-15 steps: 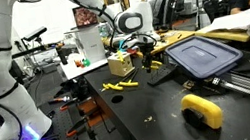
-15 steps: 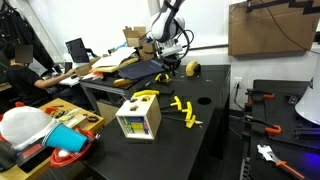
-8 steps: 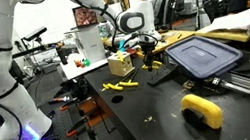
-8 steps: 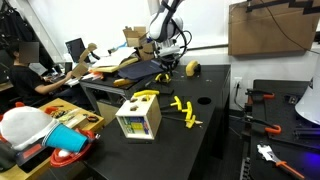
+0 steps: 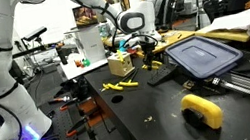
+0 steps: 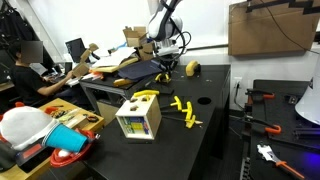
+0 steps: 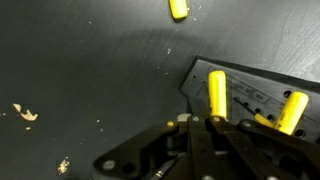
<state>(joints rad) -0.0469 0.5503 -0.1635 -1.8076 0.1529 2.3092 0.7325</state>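
A cluttered lab with desks, monitors (image 6: 76, 48) and office chairs (image 5: 164, 9).

**Other Objects on the Black Bench**

A small wooden box (image 6: 138, 120) with coloured faces was seen standing on the black table (image 6: 215, 140), with a yellow piece laid across its top. Loose yellow pieces (image 6: 185, 110) were scattered just beside it. A curved yellow block (image 5: 202, 110) was placed near the table's edge. A cardboard box (image 6: 265, 30) was seen behind, and a person (image 6: 22, 68) was seated at a desk.

One blue lid (image 5: 204, 55), one wooden box (image 5: 119, 65), one yellow roll (image 5: 202, 110); wrist view: three yellow pegs (image 7: 216, 95).
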